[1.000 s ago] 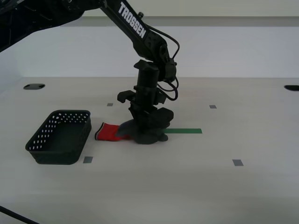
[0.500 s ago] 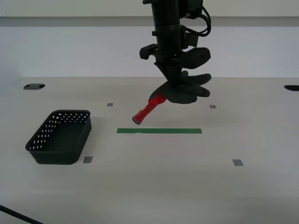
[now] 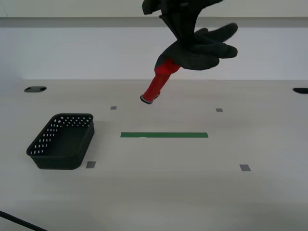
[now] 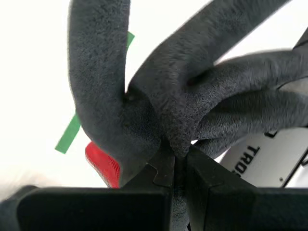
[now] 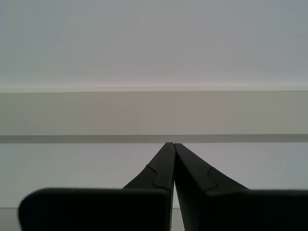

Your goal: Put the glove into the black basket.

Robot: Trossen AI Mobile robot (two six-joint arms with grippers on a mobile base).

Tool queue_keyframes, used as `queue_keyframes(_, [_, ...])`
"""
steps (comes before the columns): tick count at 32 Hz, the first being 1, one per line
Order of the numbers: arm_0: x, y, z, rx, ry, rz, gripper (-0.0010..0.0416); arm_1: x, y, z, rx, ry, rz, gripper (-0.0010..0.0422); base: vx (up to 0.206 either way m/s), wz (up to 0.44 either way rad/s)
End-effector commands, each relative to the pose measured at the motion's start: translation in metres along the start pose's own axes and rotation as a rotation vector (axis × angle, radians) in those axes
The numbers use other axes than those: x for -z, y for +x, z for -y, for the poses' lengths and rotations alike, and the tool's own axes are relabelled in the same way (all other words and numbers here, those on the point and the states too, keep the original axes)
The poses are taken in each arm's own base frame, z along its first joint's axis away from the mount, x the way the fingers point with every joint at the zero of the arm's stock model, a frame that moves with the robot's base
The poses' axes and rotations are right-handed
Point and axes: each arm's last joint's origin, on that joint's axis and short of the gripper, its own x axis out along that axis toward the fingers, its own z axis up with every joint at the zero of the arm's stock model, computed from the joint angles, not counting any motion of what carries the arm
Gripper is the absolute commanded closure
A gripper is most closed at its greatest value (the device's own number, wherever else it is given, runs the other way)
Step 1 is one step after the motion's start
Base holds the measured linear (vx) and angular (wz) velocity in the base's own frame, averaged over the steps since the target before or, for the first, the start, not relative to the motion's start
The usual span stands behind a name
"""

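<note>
My second gripper [image 3: 180,30] is shut on the glove [image 3: 199,49] and holds it high above the table, near the top of the exterior view. The glove's dark grey fingers spread toward the exterior view's right, and its red cuff [image 3: 158,84] hangs down toward the left. In the second wrist view the grey glove [image 4: 159,106] fills the frame, pinched at my second gripper [image 4: 175,154], with a bit of red cuff [image 4: 103,163] below it. The black basket [image 3: 62,140] stands empty on the table at the exterior view's left. My first gripper [image 5: 173,147] is shut on nothing and faces a wall.
A green tape strip [image 3: 164,135] lies on the pale table [image 3: 192,183] below the glove. Small grey tape squares [image 3: 245,167] mark the table. Dark holes sit at the far corners [image 3: 34,89]. A black cable crosses the near left corner [image 3: 19,221].
My second gripper has lifted the glove off the table, from beside the basket up and toward the exterior view's right, and is now still higher. The basket has not moved.
</note>
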Motion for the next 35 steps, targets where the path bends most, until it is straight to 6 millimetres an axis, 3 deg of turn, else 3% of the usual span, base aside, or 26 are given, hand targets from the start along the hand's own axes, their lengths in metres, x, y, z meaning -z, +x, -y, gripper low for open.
queue_keyframes(1, [0.000,0.000,0.000,0.000,0.000,0.001,0.0405,0.008,-0.027,0.007,-0.004,0.023,0.031,0.0413,0.000,0.000])
queue_keyframes(11, [0.001,0.000,0.000,0.000,0.000,-0.008,0.0405,0.033,-0.076,0.019,-0.018,0.036,0.033,0.0413,0.000,0.000])
queue_keyframes(13, [0.001,0.000,0.000,0.000,0.000,-0.010,0.0405,0.050,-0.093,0.021,-0.094,0.021,0.032,0.0413,0.000,0.000])
queue_keyframes(16, [0.001,0.000,0.000,0.000,0.000,-0.011,0.0405,0.063,-0.104,0.020,-0.112,-0.017,0.032,0.0413,0.000,0.000])
queue_keyframes(21, [0.001,0.000,0.000,0.000,0.000,-0.013,0.0405,0.101,-0.125,0.012,-0.161,-0.121,0.043,0.0413,0.000,0.000])
queue_keyframes(22, [0.001,0.000,0.000,0.000,0.000,-0.016,0.0405,0.116,-0.131,0.004,-0.224,-0.178,0.041,0.0413,0.000,0.000])
queue_keyframes(27, [0.001,0.000,0.000,0.000,0.000,-0.017,0.0405,0.152,-0.137,-0.026,-0.295,-0.339,0.000,0.0413,0.000,0.000])
queue_keyframes(32, [0.001,0.000,0.000,0.000,0.000,-0.016,0.0405,0.168,-0.134,-0.049,-0.358,-0.421,-0.043,0.0413,0.000,0.000])
queue_keyframes(35, [0.001,0.000,0.000,0.000,0.000,-0.017,0.0405,0.179,-0.119,-0.069,-0.370,-0.472,-0.082,0.0413,0.000,0.000])
